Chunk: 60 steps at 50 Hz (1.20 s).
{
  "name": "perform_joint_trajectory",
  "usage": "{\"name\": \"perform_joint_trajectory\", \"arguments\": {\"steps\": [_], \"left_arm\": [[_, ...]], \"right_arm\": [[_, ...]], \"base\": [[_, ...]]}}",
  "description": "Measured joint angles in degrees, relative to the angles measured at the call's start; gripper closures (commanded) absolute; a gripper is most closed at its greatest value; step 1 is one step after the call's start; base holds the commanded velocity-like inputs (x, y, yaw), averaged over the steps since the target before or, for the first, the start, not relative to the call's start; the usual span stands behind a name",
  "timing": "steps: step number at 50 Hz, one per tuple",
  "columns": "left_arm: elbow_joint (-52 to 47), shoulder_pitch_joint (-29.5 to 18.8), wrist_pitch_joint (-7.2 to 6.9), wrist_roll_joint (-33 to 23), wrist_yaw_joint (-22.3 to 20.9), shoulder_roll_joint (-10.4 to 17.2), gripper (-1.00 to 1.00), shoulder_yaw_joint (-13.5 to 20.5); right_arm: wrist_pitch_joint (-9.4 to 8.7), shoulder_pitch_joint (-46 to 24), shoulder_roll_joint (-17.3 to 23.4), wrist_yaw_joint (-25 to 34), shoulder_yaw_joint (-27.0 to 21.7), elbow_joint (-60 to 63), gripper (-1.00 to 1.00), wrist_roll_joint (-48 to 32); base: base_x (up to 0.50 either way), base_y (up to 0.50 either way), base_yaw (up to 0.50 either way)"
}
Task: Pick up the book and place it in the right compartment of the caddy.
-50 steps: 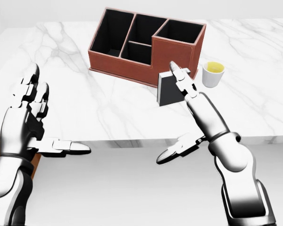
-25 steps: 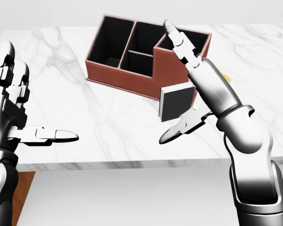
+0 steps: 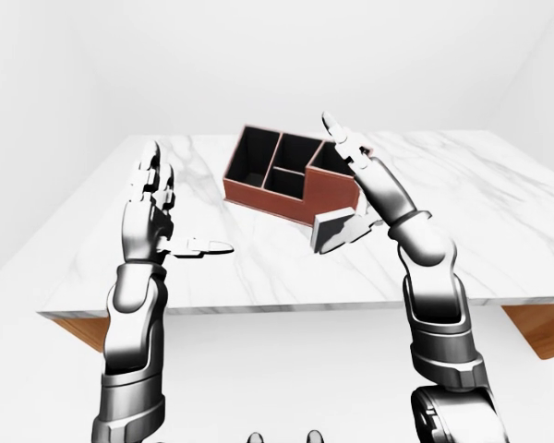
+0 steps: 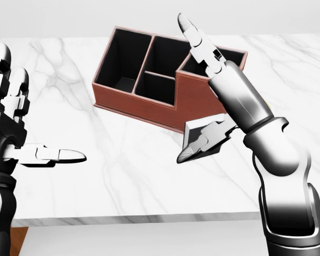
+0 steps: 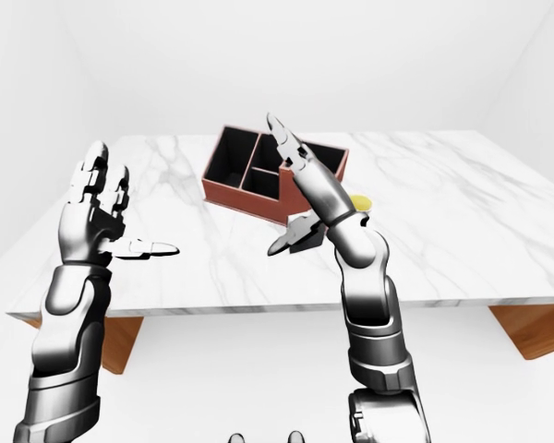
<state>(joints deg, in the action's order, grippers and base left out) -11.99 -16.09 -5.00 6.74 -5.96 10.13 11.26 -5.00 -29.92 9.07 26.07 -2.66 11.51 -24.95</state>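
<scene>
- Your right hand [image 4: 205, 80] has the book [image 4: 194, 132] pinched between thumb and palm, at the caddy's [image 4: 149, 101] 5 o'clock.
- Your left hand [image 4: 10, 117] is spread apart, holding nothing, over the counter [image 4: 122, 176].

Bright, even, sharp; faint shadows

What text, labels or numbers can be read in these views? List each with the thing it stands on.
None. The book at the right hand, the caddy and the marble table bear no readable writing.
</scene>
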Motion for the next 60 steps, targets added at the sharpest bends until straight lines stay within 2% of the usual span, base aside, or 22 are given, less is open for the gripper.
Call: {"name": "perform_joint_trajectory", "arguments": {"steps": [60], "left_arm": [[2.1,0.8,0.00,-1.1,-0.3,-0.7,-1.00,-0.6]], "right_arm": [[0.00,1.0,0.9,0.8,-0.8,1.6,-1.00,0.1]], "base": [[0.29,0.00,0.00]]}}
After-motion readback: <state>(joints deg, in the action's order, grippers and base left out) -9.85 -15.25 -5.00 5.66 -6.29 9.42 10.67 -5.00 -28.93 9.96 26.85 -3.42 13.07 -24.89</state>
